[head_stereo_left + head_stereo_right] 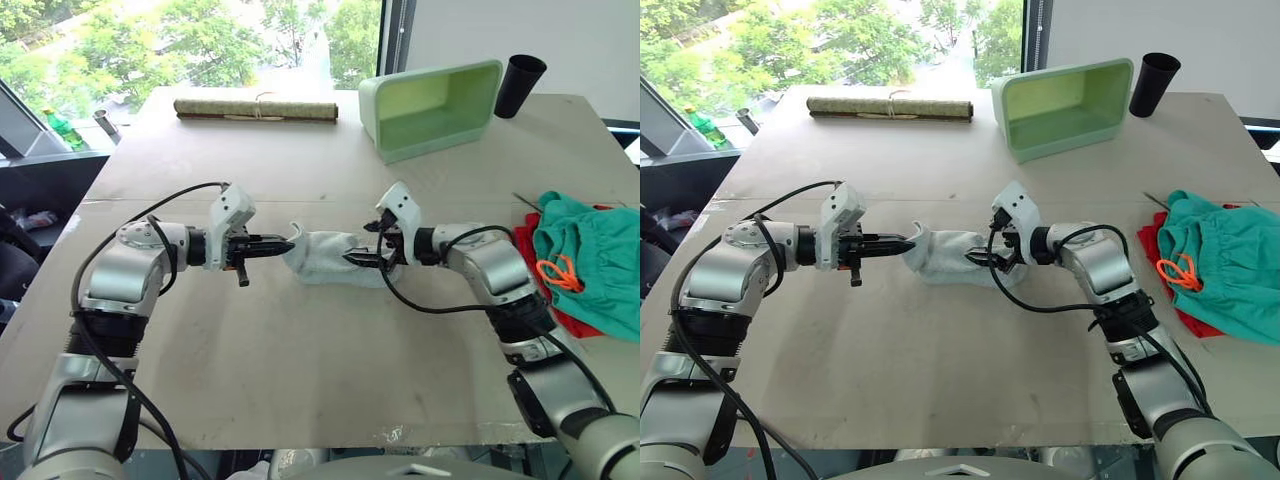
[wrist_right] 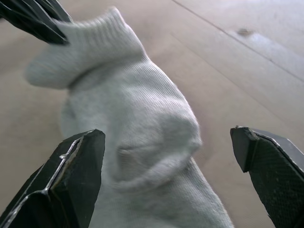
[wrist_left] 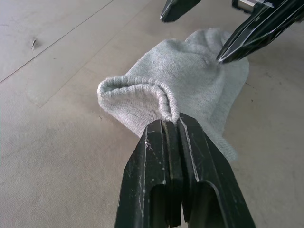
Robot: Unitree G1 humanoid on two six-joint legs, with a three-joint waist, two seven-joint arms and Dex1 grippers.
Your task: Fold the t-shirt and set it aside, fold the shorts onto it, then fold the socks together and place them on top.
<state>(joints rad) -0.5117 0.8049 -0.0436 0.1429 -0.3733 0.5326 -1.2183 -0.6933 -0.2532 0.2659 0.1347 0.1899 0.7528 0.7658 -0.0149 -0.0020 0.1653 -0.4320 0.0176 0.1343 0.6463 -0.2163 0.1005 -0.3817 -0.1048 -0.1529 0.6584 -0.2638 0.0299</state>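
Observation:
The light grey socks (image 1: 325, 255) lie as one small bundle on the middle of the table. My left gripper (image 1: 288, 243) is shut on a ribbed cuff (image 3: 142, 90) at the bundle's left end, lifting it slightly. My right gripper (image 2: 173, 142) is open, its fingers straddling the bundle's right end just above the fabric. At the table's right edge the teal shorts (image 1: 590, 250) with an orange drawstring (image 1: 560, 272) lie on top of the red t-shirt (image 1: 1148, 240), of which only the edges show.
A pale green bin (image 1: 435, 105) lies tipped on its side at the back, a black cup (image 1: 520, 85) beside it. A rolled mat (image 1: 255, 108) rests along the far edge. Bare tabletop (image 1: 300, 350) surrounds the socks.

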